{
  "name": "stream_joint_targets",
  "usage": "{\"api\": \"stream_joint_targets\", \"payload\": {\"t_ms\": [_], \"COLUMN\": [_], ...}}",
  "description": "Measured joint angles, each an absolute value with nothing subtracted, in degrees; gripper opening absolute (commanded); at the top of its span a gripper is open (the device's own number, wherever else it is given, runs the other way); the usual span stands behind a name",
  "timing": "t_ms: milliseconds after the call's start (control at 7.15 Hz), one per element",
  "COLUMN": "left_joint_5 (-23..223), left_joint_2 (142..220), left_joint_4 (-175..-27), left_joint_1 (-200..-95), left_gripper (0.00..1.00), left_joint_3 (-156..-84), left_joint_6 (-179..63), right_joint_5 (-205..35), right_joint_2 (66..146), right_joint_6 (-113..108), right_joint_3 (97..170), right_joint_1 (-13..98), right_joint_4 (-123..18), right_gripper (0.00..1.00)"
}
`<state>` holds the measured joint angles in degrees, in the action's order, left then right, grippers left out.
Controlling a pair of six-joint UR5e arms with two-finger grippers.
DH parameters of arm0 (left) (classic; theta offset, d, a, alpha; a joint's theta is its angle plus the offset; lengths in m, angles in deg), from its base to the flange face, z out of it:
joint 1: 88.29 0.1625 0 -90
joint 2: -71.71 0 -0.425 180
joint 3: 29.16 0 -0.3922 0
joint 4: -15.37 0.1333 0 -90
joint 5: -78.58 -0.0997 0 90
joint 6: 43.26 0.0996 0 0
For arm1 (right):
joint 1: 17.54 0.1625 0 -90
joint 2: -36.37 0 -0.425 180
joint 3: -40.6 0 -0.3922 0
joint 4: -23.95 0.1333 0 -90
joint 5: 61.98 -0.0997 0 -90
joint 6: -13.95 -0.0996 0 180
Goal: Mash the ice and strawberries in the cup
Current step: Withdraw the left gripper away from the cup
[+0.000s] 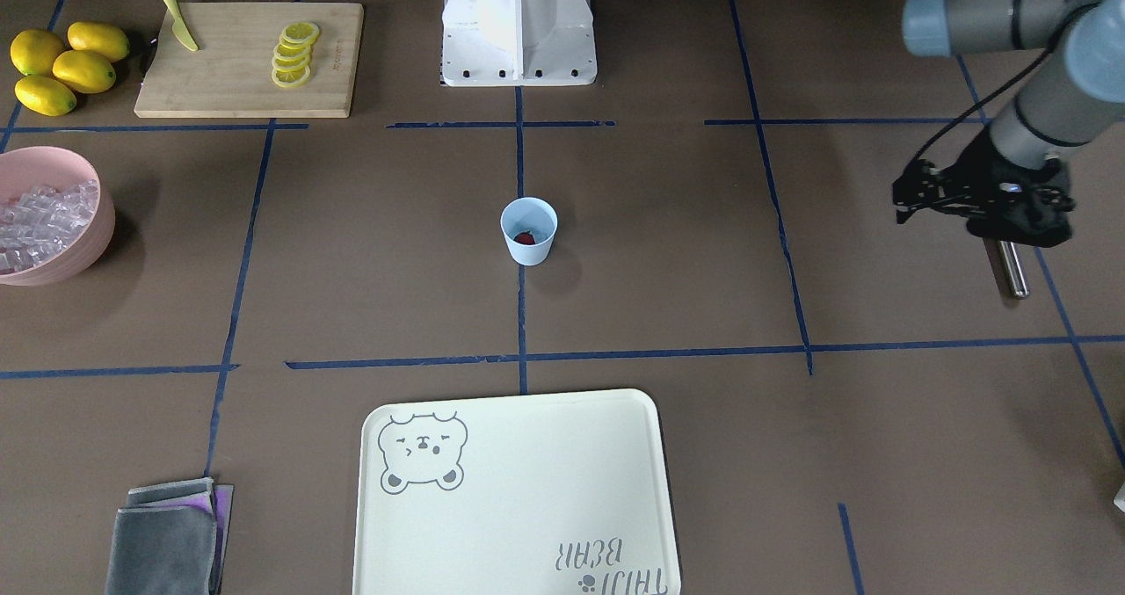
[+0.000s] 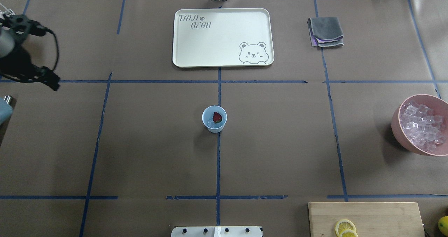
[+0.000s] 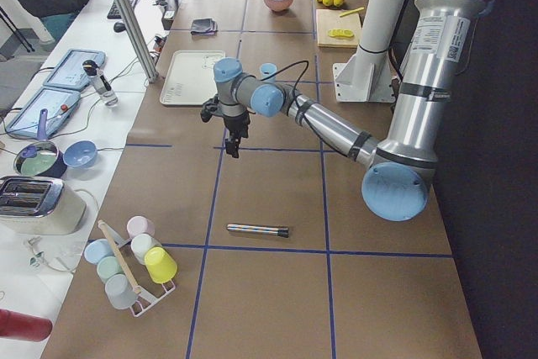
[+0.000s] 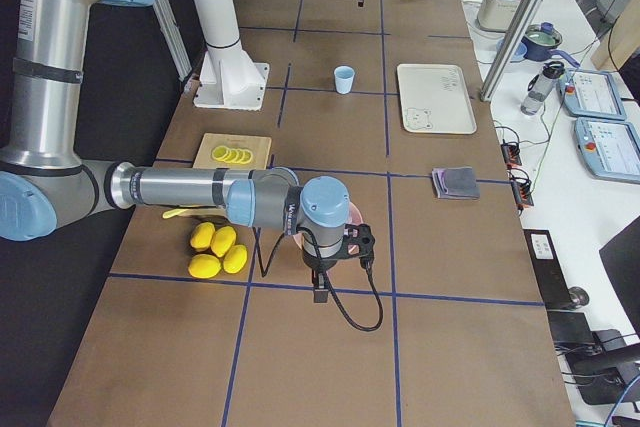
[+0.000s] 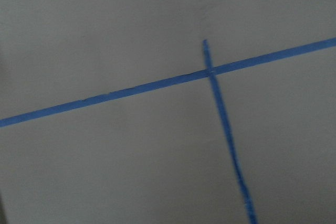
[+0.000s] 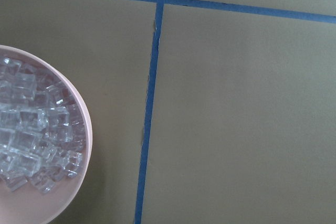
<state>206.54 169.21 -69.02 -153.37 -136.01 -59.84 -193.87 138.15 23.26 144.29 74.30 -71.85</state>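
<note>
The pale-blue cup stands upright at the table's middle, also in the overhead view. Inside it lie the red strawberry and a few ice cubes. More ice fills the pink bowl, seen in the right wrist view too. My left gripper hangs empty above the table's left end, far from the cup, and is open. A metal rod lies on the table just beside it. My right gripper hovers next to the pink bowl; I cannot tell if it is open.
A cutting board with lemon slices and a yellow knife sits near whole lemons. A cream bear tray and a grey cloth lie on the far side. A cup rack stands at the left end.
</note>
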Motion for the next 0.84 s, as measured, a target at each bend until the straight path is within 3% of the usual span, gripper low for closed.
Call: {"api": "stream_joint_targets", "payload": {"t_ms": [420, 840], "left_joint_5": [208.05, 208.05], "left_joint_2": [162.14, 160.29], "left_joint_4": [-78.85, -101.05], "left_joint_1": [-158.26, -158.37], "left_gripper": [0.99, 1.00], "left_joint_3": [-129.84, -116.19], "left_joint_6": [-55.29, -61.02], "right_joint_5": [-193.74, -193.81], "right_joint_2": [138.07, 138.12], "right_joint_6": [23.27, 23.31], "right_joint_3": [144.31, 144.70], "right_joint_1": [74.31, 74.31], "right_joint_4": [-71.85, -71.85], "right_gripper": [1.00, 1.00]}}
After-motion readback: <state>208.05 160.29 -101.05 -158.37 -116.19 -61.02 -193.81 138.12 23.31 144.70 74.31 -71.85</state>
